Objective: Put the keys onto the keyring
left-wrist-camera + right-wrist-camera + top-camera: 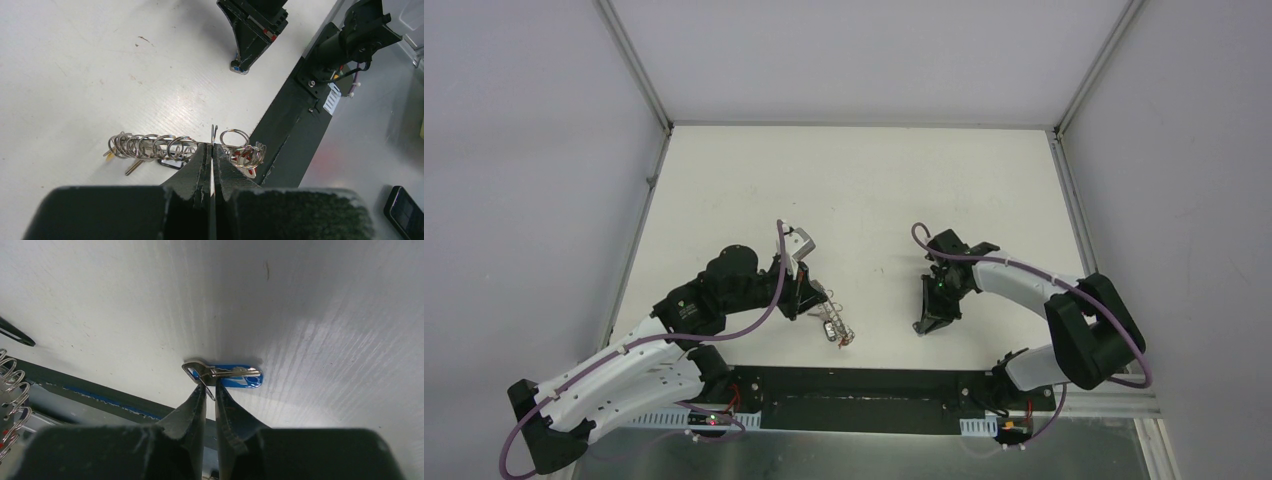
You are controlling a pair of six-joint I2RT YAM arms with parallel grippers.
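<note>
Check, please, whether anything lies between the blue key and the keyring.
Nothing visible does. Only bare table separates the blue key, at the tips of the right fingers, from the keyring pinched in the left fingers.

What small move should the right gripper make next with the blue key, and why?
Probably close the right gripper fully on the blue-tagged key before any lift. Its jaws flank the key's metal end with only a narrow gap, and the key lies flat on the table, so lifting now might drop it. The left gripper is shut on the keyring, apparently ready to receive the key.
</note>
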